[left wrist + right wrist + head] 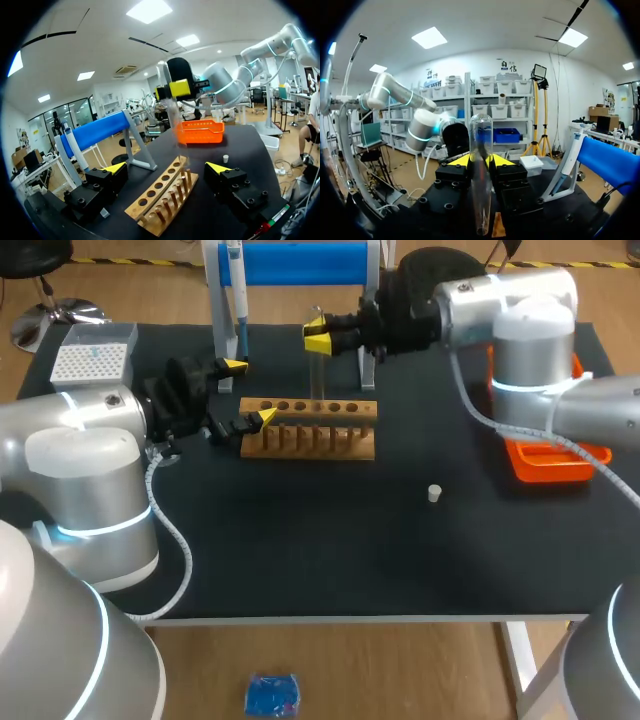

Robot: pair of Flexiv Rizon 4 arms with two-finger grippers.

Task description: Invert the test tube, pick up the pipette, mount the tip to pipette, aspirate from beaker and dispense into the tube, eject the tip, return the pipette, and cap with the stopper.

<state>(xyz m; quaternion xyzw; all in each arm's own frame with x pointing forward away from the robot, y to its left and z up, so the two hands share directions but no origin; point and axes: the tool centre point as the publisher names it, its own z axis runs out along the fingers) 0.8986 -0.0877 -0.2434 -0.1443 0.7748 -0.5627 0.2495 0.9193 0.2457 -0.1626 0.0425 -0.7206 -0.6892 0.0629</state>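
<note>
From the head view, my right tool (318,335) grips the test tube (317,375) upright over the wooden rack (308,430), near the desk's (330,560) far edge. My left tool (250,392) stands open at the rack's left end. The stopper (434,493) lies alone toward the right edge.

From the left wrist, my spread fingers (116,167) flank the rack (160,197).

From the right wrist, the tube (481,170) sits clamped, rounded end down, mouth up.

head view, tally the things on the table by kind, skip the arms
test tube: 1
wooden rack: 1
pipette: 1
pipette stand: 1
tip box: 1
orange tray: 1
stopper: 1
total: 7
</note>
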